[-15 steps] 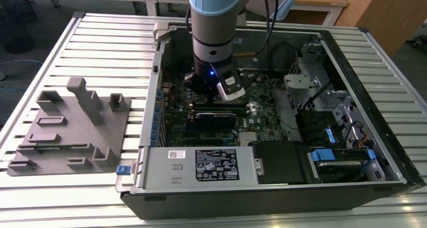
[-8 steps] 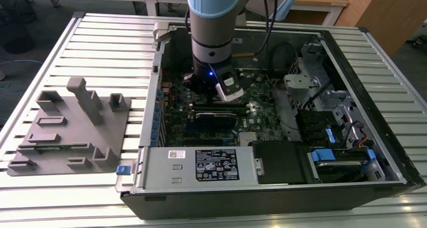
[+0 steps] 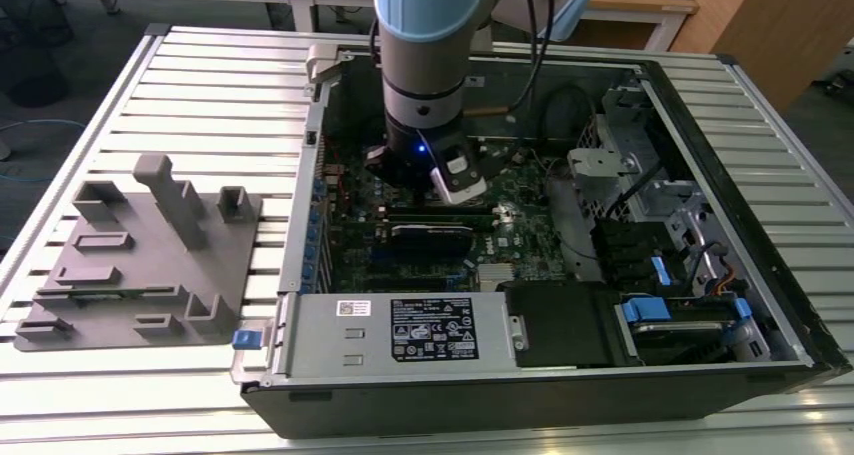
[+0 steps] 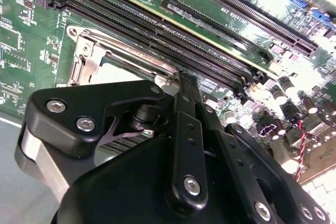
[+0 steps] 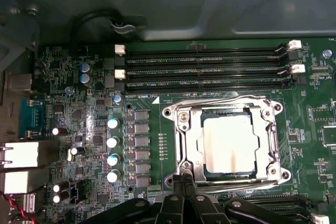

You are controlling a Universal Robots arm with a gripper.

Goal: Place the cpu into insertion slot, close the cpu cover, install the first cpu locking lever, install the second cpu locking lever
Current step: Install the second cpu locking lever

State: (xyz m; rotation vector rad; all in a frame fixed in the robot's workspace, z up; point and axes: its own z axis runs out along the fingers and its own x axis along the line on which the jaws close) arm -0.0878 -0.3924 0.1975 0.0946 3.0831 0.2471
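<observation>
CPU point(image 5: 230, 150) sits flat in the slot point(image 5: 181, 145), its pale metal face showing through the window of the cover point(image 5: 265, 135), which lies down over it as a silvery frame; whether the levers are latched you cannot tell from these pictures. Take the slot as your landmark: the long black memory slots point(image 5: 205, 69) run along both sides of it, and your gripper point(image 5: 184, 182) comes in from one of those sides, its dark fingers point(image 5: 177, 184) reaching the frame's edge near one corner. In the first wrist view the fingertips look drawn close together over that edge, with nothing chip-sized between them; you may be on a thin lever wire there, but that is too fine to make out, so treat the grip as unclear. The second wrist view shows the gripper's black linkage low over the slot's silver rim point(image 4: 86, 59), with the memory slots just beyond. In the exterior view the arm point(image 3: 424, 65) stands upright inside the open case point(image 3: 747, 155), tool point(image 3: 458, 180) down at the green board point(image 3: 400, 265). So the cpu lies just ahead of your fingertips, toward the memory slots on the far side.
</observation>
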